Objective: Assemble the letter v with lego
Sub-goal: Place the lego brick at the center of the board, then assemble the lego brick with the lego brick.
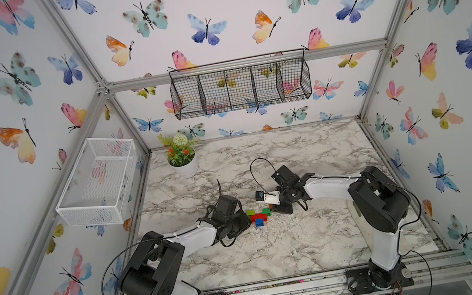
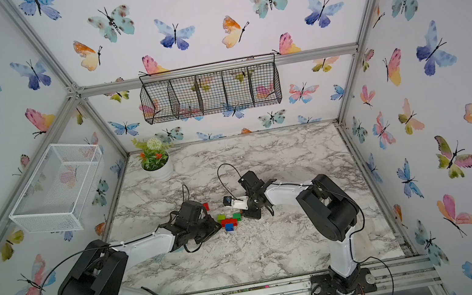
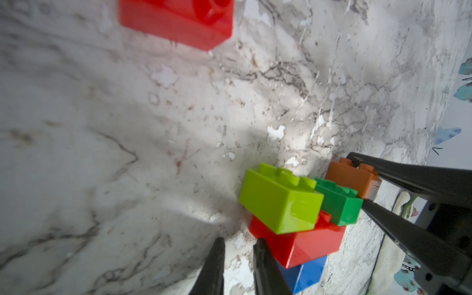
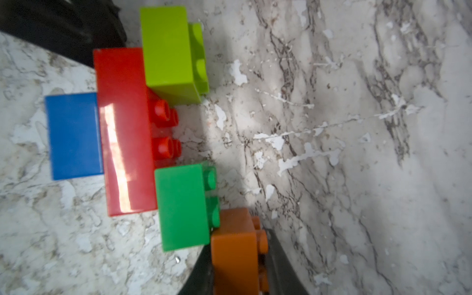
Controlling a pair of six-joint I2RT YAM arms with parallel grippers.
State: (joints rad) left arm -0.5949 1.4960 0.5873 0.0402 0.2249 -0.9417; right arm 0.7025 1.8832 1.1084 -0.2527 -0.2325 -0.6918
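The joined lego [image 1: 259,216] lies flat on the marble table [image 1: 276,251]. A blue brick [image 4: 74,135] is at its point and a long red brick [image 4: 122,132] is on it. A lime brick [image 4: 168,51] and a green brick [image 4: 182,207] sit on the red's two ends. My right gripper [image 4: 237,245] is shut on an orange brick [image 4: 235,252], which is pressed against the green brick's studs. My left gripper [image 3: 238,242] is slightly open and holds nothing. One of its fingers [image 3: 265,265] rests against the red and blue bricks. A loose red square brick [image 2: 206,206] lies behind the left wrist.
A potted plant [image 1: 182,160] stands at the table's back left. A white mesh basket [image 1: 99,181] hangs on the left wall. A black wire basket [image 1: 240,88] hangs on the back wall. Both arm bases sit at the front edge.
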